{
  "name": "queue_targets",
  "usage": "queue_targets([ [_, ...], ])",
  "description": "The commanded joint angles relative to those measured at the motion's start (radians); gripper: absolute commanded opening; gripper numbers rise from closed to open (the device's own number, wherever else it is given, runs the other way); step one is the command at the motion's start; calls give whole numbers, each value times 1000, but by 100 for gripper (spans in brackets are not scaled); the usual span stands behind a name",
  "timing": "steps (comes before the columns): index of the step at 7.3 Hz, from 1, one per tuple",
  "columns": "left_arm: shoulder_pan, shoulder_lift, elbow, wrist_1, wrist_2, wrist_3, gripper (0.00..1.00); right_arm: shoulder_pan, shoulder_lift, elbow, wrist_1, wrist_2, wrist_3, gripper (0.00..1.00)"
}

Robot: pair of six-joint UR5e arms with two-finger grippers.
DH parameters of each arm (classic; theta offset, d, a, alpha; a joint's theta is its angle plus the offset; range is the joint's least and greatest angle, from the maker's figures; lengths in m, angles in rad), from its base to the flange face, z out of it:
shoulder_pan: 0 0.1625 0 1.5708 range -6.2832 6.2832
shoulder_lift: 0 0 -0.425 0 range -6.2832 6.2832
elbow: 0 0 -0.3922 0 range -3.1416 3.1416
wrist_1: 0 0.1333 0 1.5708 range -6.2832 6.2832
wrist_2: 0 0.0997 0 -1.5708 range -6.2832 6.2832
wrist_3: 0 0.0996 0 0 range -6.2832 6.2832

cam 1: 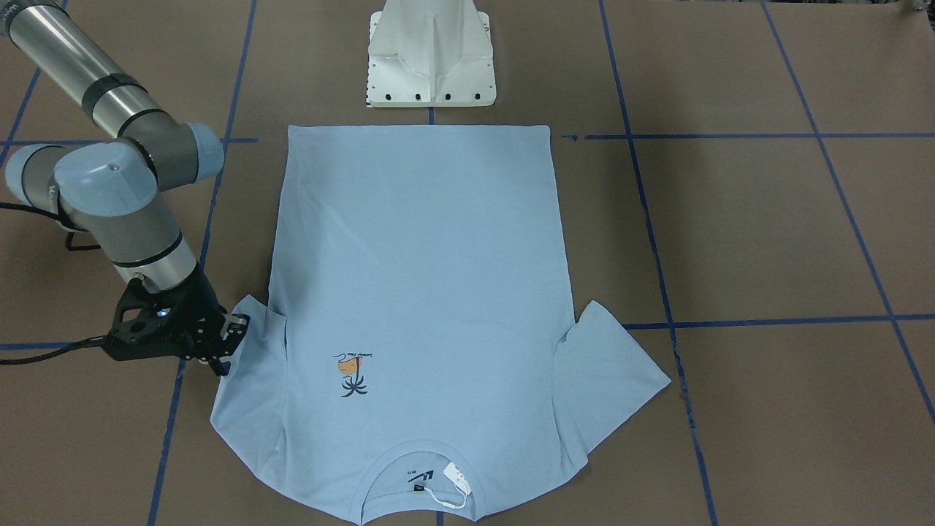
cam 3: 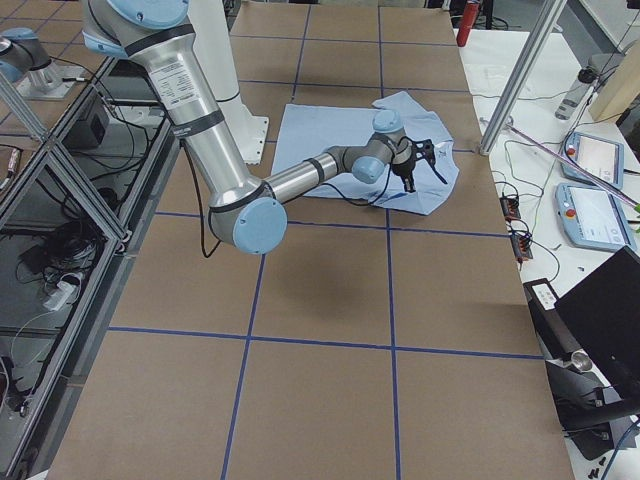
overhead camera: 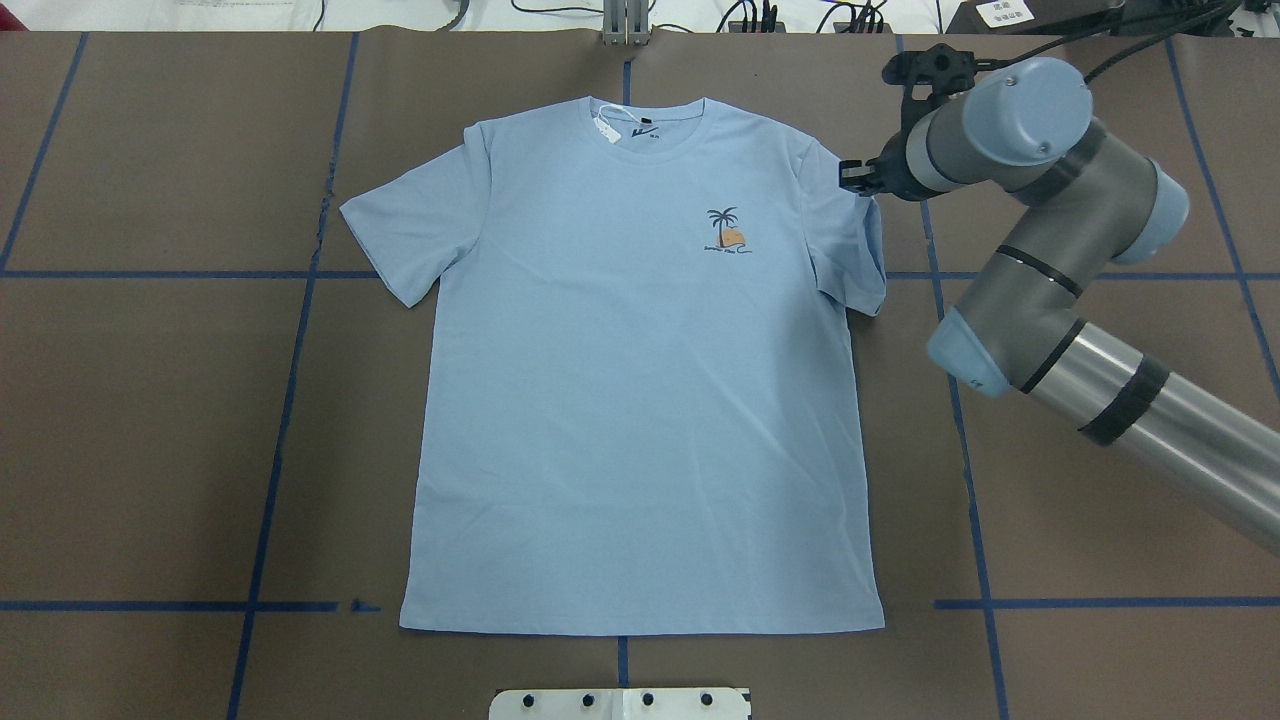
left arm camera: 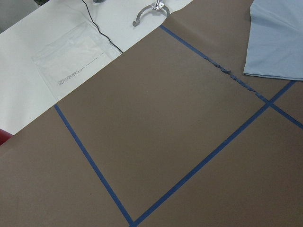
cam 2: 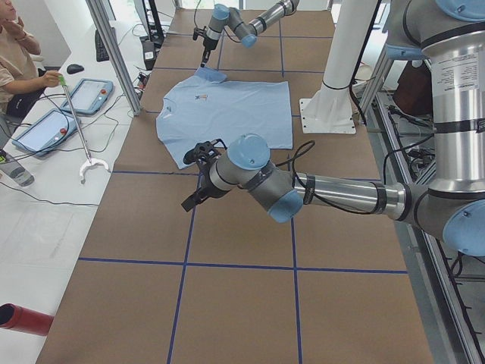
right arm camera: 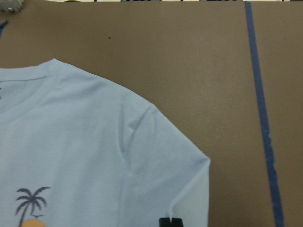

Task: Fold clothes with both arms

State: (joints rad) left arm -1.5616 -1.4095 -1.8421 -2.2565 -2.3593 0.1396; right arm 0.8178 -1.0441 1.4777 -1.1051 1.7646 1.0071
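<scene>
While right pincer [cam 1: 228, 343] sits at T-shirt [cam 1: 416, 277] sleeve, pedestal [cam 1: 431, 66] near hem.

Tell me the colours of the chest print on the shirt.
Chest print: a dark palm tree over an orange patch, clearest in the overhead view.

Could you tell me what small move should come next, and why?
Probably fold the held sleeve inward over the shirt with the right hand: the right hand is at the right sleeve, while the left hand hangs off the shirt.
</scene>
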Motion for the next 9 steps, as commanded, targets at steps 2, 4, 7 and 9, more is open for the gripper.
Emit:
queue_targets([
  [2, 0, 0, 1, 0, 0, 0, 100, -159, 90, 3, -85, -198, 71, 0],
  [4, 0, 1, 3, 0, 0, 0, 100, -178, 114, -29, -87, -249, 73, 0],
  [7, 0, 1, 6, 0, 0, 0, 100, -178, 196, -145, -85, -258, 153, 0],
  [9, 0, 1, 6, 0, -2, 0, 100, -178, 196, -148, -84, -263, 154, 0],
])
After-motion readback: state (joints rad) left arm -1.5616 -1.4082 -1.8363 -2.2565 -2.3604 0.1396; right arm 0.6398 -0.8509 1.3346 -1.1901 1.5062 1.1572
